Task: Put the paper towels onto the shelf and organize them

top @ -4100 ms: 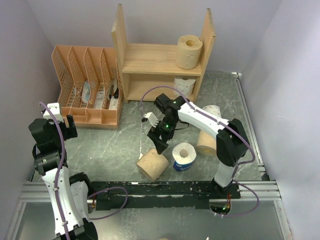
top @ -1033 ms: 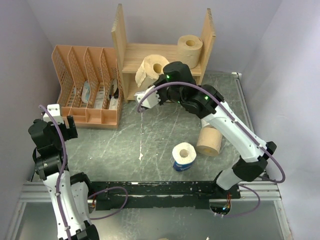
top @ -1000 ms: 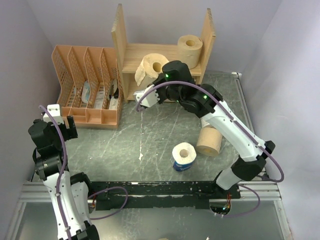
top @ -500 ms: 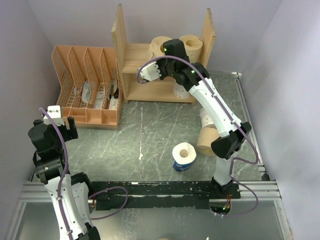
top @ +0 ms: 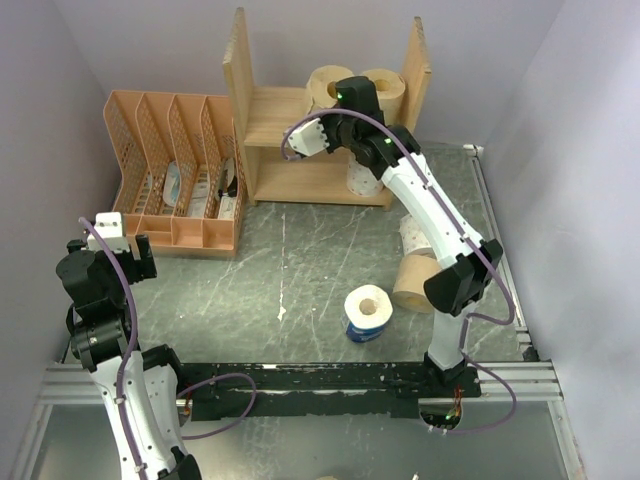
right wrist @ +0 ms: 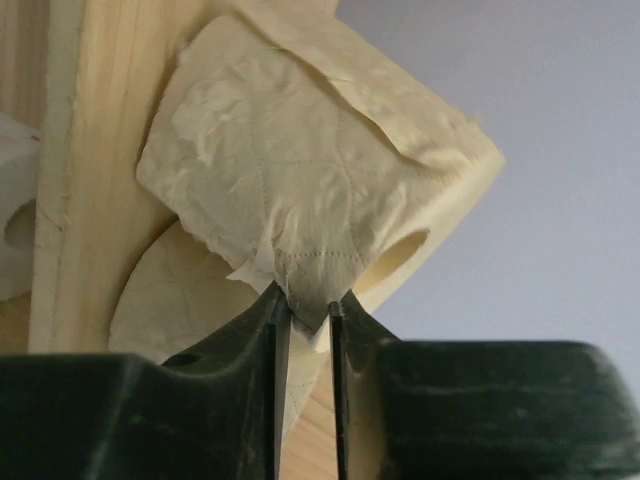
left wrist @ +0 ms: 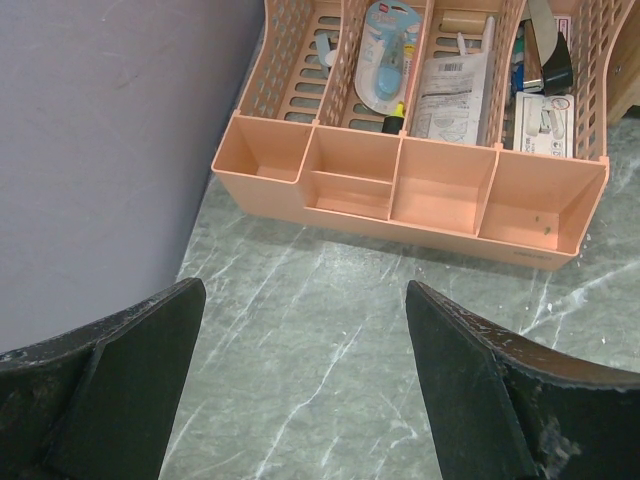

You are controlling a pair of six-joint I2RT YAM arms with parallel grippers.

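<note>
Your right gripper (right wrist: 303, 330) pinches only a loose flap of the tan roll (right wrist: 330, 170), its jaws almost pressed together. The roll sits tilted at the shelf's (top: 290, 115) top tier, just beside a 2nd tan roll (top: 383, 88), probably to start a row. I judge the hold weak: the sheet could tear. 1 white roll (top: 357, 180) is on the lower tier, and 3 rolls wait on the table (top: 250, 280). Your left gripper (left wrist: 300, 390) is spread and idle near the organizer (left wrist: 420, 200). Its packets' print is too small to read.
</note>
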